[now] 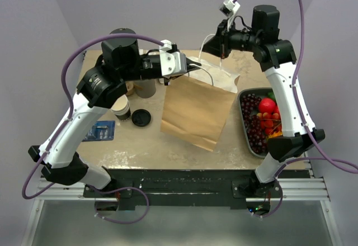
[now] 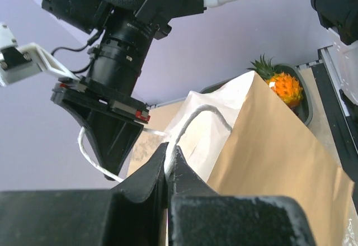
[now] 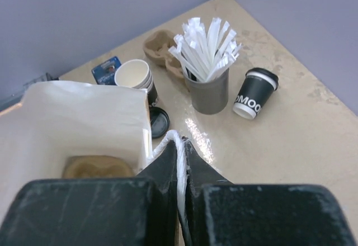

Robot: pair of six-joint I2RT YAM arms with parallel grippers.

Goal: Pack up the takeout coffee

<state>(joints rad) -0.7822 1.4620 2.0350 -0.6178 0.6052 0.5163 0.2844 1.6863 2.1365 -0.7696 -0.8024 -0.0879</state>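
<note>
The coffee cup [image 3: 254,92] lies on its side on the table [image 3: 313,140] with its black lid on. It is outside the paper bag [image 1: 196,109], and neither claw touches it. From the right wrist it shows beyond the right claw [image 3: 180,152] and off to one side, well apart from it. It lies just beside a grey cup full of white straws [image 3: 208,72], on that cup's far side. In the overhead view the left arm hides it. The right claw is clenched on a thin white bag handle [image 3: 172,136], the cord pinched between its two black fingers at the back of the bag's mouth. The left claw [image 2: 169,159] is clenched on the other white handle [image 2: 202,113] at the front of the mouth. Between the two claws the bag gapes open, its white lining showing, and a brown cardboard cup carrier [image 3: 98,166] lies at the bottom inside. Left of the bag on the table are a stack of lidless cups [image 3: 136,77] with white insides, a loose black lid [image 3: 159,118] beside the stack, a second cardboard carrier [image 3: 159,47] farther back, and a small blue packet [image 3: 106,69] nearer the left edge. To the right of the bag sits a dark tray [image 1: 246,131] holding fruit [image 1: 267,106], well away from the coffee cup.
</note>
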